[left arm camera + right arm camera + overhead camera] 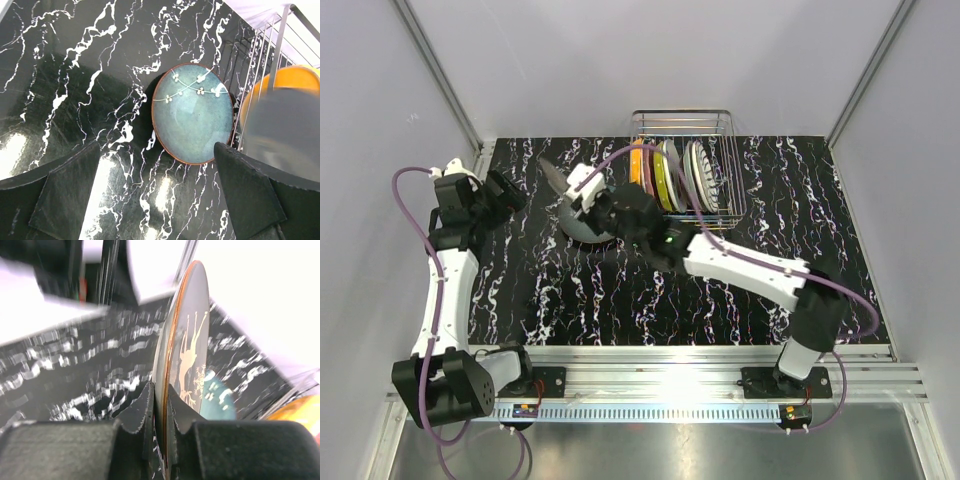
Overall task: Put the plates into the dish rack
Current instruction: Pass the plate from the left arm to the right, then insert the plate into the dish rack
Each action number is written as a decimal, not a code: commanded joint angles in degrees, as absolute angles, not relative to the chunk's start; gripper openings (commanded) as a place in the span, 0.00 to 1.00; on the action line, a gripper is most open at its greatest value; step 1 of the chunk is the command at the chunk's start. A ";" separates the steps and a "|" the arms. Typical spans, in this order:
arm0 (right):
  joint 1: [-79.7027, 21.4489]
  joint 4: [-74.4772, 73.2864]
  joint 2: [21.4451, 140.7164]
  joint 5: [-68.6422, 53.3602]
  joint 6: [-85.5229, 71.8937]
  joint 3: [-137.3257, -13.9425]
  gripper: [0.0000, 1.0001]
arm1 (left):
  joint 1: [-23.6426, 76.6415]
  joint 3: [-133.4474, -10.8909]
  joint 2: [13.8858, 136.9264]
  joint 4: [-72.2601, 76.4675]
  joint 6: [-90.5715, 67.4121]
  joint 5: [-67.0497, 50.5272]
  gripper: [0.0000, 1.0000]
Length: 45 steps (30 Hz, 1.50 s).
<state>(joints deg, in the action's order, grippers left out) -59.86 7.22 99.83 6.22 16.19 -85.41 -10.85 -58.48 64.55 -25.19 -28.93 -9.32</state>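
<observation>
Deer plate point(187, 340): held on edge, near upright, above the surface point(620, 290), left of the dish rack point(720, 122) and apart from it. Right gripper point(161, 395) is clamped tight on the lower rim, and only a shallow bite is seen.

The rack is already loaded with an orange plate point(637, 165) and several others on edge. Free slots are judged to lie toward its right side, though this is not certain. A teal plate point(192, 115) lies flat on the surface just beside the rack. Left gripper point(160, 200) is spread wide to the left of it, with nothing held.

Step in hand: the deer plate is to be racked.
- The plate should be turned parallel to the dividers and kept vertical.
- It should be lifted clear of the rack's wire rim, then lowered slowly into an empty slot.
- Release is best delayed until the rim is seated.
- With so thin a grip, pivoting is the risk.
</observation>
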 commanded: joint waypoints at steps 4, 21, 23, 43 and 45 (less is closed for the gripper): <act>-51.19 11.78 85.26 8.61 10.21 -89.47 0.00 | -11.25 -58.18 63.28 -23.38 -27.69 -8.17 0.99; -18.91 9.84 74.18 -1.56 -3.07 -76.03 0.00 | -11.16 -57.57 64.34 -22.77 -28.04 -12.22 0.99; -18.02 11.41 75.05 -2.63 -4.21 -74.89 0.00 | -11.16 -57.22 64.34 -21.97 -28.21 -13.00 0.99; -14.41 18.10 85.69 -5.71 -7.65 -71.90 0.00 | -10.46 -57.57 64.60 -22.85 -27.42 -12.66 0.99; -14.33 18.54 86.31 -5.71 -7.73 -71.46 0.00 | -10.46 -57.39 64.69 -22.68 -27.51 -12.66 0.99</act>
<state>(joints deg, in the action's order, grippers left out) -14.74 6.39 87.15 -4.23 -6.81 -70.43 -10.55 -57.49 64.77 -24.75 -28.40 -11.79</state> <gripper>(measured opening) 0.152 0.987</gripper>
